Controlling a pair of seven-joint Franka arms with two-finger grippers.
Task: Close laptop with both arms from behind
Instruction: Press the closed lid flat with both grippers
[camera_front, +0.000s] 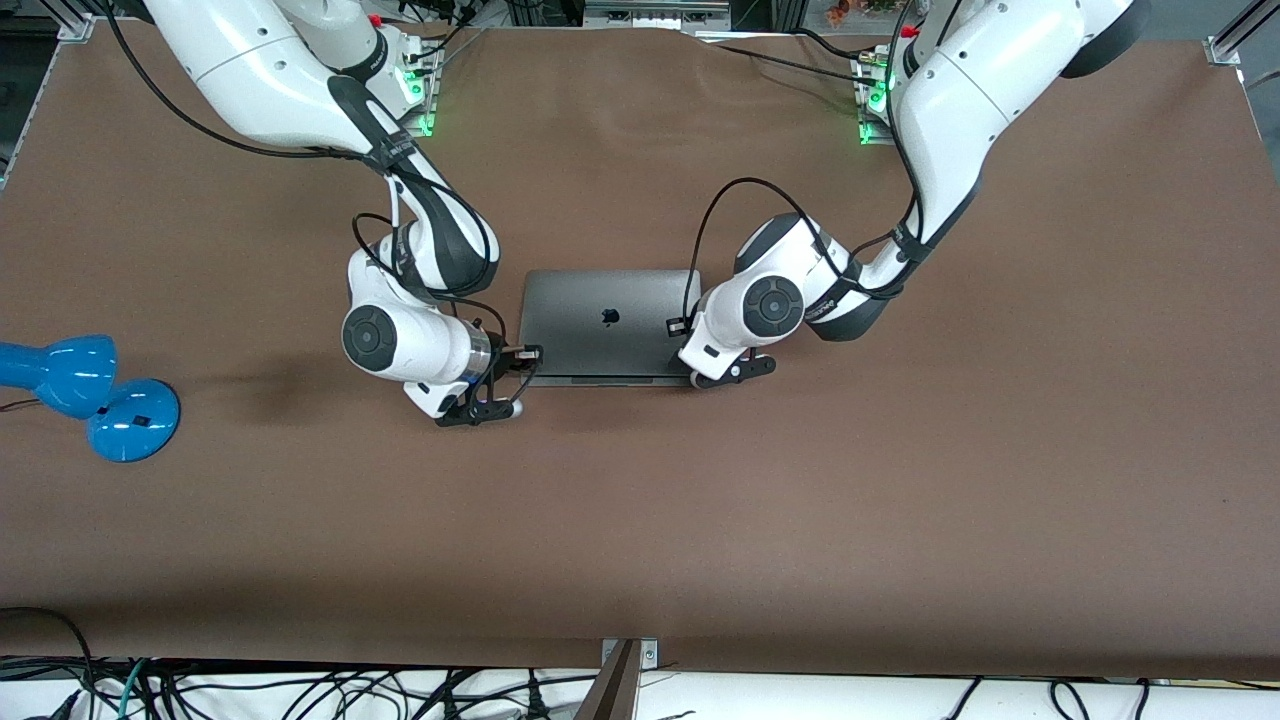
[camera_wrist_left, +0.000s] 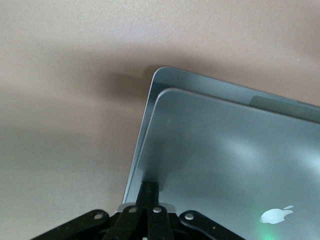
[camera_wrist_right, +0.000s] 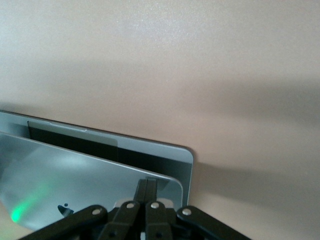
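1. The laptop (camera_front: 607, 322) lies mid-table between my two arms, its lid almost down: both wrist views show the lid's back with only a thin wedge open above the base.
2. My right gripper (camera_front: 505, 372) rests on the lid corner toward the right arm's end. Its fingers (camera_wrist_right: 145, 192) are together, tips touching the lid just beneath them.
3. My left gripper (camera_front: 712, 362) sits on the other lid corner, fingers (camera_wrist_left: 149, 196) likewise together and pressing the lid under the tips.
4. I judge the step to be the final press. Both tips should go down at the same rate, so the lid does not twist on its hinge.
5. I should push lightly, straight down, keep the tips from sliding off the smooth edge, and stop once lid meets base.
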